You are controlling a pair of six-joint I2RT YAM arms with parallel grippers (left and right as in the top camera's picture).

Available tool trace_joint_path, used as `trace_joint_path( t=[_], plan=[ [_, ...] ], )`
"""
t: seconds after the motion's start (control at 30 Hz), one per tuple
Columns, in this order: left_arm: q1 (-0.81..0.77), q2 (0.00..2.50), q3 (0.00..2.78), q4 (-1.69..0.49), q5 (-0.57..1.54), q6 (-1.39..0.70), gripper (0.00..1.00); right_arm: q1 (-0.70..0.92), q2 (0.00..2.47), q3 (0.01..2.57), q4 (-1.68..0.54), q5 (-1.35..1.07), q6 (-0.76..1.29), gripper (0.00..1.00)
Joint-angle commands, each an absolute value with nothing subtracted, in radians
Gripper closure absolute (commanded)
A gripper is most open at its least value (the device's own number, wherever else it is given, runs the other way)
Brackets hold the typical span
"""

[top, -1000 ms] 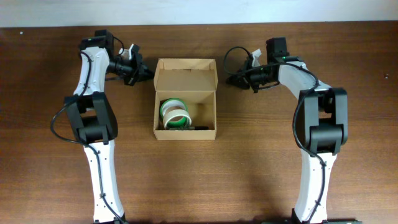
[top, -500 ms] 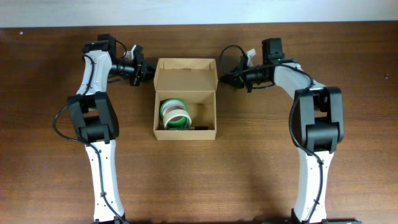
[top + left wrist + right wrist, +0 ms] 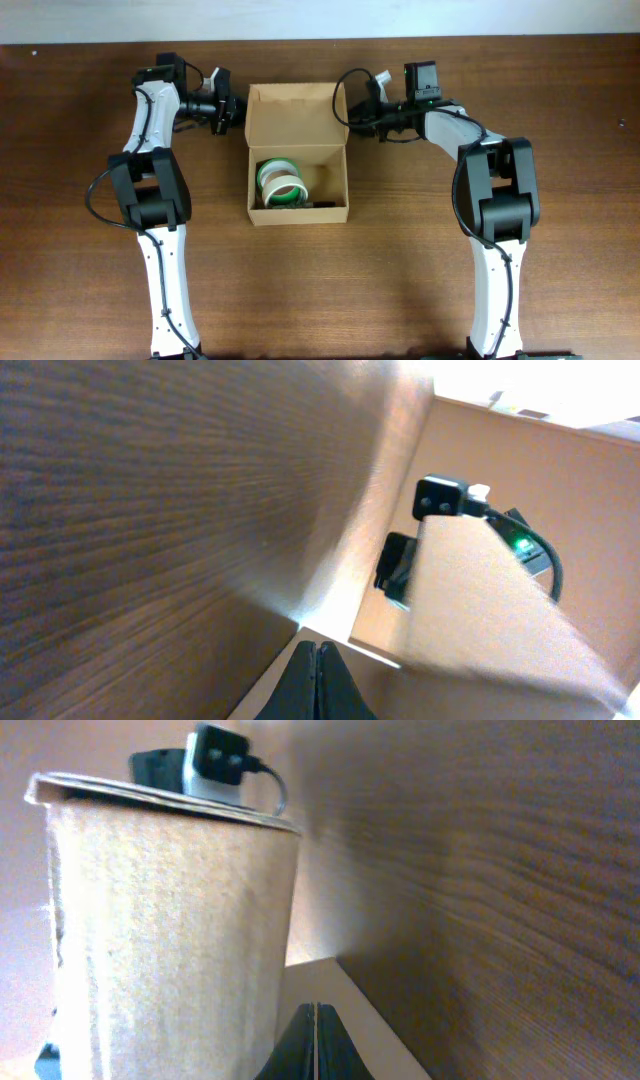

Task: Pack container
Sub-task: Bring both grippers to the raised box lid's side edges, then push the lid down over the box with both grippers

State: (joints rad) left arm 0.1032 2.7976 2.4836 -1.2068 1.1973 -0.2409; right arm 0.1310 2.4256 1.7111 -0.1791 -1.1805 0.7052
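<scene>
The left gripper [image 3: 232,108] and right gripper [image 3: 356,105], both pinched shut and empty, flank the container [image 3: 297,122]. Its raised lid stands just beyond each tip, seemingly for folding down.

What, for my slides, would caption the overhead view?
Left claw and right claw flank the open container's raised lid; tape rolls lie inside.

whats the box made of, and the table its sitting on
The box looks like plain tan-brown cardboard, matte and unprinted, with thin folded walls. The table looks like dark wood or wood-grain veneer: streaky grain shows, with a soft sheen in the wrist views.
</scene>
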Motion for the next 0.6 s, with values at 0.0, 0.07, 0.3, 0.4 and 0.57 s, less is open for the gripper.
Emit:
trace_joint_path(
  t=[0.0,0.07,0.3,0.4,0.57],
  plan=[
    [0.106,2.807,2.550,-1.204,1.239,-0.238,0.99,0.130,2.416,1.735,-0.125,-1.279,0.697,0.96],
    [0.105,2.807,2.596,-1.205,1.248,-0.239,0.99,0.130,2.405,1.750,-0.114,-1.283,0.697,0.96],
    [0.101,2.807,2.794,-1.259,1.232,-0.279,0.99,0.132,2.367,1.773,-0.116,-1.193,0.859,0.96],
    [0.091,2.807,2.886,-1.342,1.175,-0.276,0.99,0.141,2.350,1.773,-0.116,-1.171,0.886,0.96],
    [0.069,2.807,2.991,-1.432,1.147,-0.272,0.99,0.159,2.293,1.773,-0.116,-1.138,0.899,0.96]
  ],
)
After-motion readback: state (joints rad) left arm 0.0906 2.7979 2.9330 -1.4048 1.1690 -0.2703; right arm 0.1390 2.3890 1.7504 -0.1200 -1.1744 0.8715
